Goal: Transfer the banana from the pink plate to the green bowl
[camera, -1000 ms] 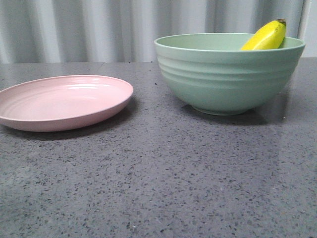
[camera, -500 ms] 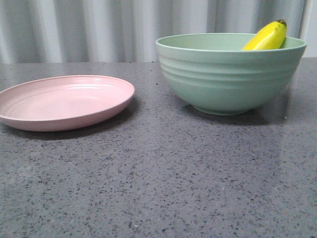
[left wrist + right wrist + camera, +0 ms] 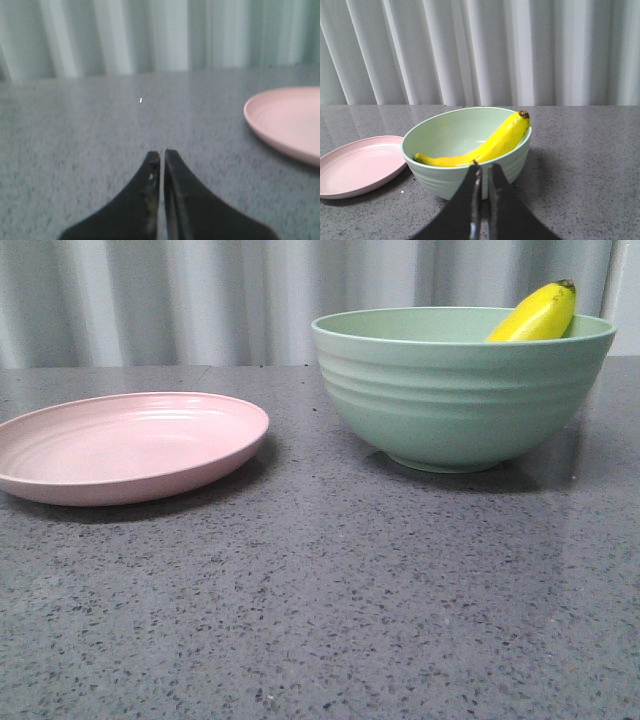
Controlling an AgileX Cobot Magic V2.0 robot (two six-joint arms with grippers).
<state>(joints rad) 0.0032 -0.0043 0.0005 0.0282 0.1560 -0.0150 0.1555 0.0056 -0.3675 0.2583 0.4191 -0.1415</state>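
The yellow banana (image 3: 537, 314) lies inside the green bowl (image 3: 462, 390), its dark tip sticking up over the far right rim. The right wrist view shows the banana (image 3: 485, 146) curving across the inside of the green bowl (image 3: 460, 172). The pink plate (image 3: 130, 445) is empty at the left; it also shows in the left wrist view (image 3: 287, 122) and the right wrist view (image 3: 357, 165). My left gripper (image 3: 162, 156) is shut and empty over bare table, beside the plate. My right gripper (image 3: 484, 169) is shut and empty, in front of the bowl.
The grey speckled table (image 3: 330, 590) runs to a pale pleated curtain (image 3: 200, 300) at the back. Neither arm shows in the front view.
The front view shifts slightly sideways and back; the plate, bowl and banana keep their places.
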